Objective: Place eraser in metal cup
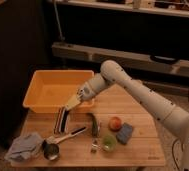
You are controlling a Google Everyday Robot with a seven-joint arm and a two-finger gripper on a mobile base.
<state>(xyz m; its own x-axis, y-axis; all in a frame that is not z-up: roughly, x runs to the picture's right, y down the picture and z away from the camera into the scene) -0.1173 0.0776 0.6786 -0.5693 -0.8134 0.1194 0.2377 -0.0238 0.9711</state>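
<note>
My gripper [69, 106] hangs over the left half of the wooden table [138, 155], in front of the yellow bin. It is shut on the top end of the eraser [61, 120], a dark oblong block with pale stripes that hangs down, almost upright, its lower end close to the table. The metal cup [50, 150] stands near the table's front left, below and slightly left of the eraser. Its long handle [72, 135] points up and to the right, just under the eraser's lower end.
A yellow bin [40, 102] sits at the back left. A grey-blue cloth [23, 147] lies left of the cup. To the right are a dark green vegetable [94, 125], a red-orange fruit [115, 123], a blue sponge [124, 133], a green cup [108, 142] and a small object [94, 146].
</note>
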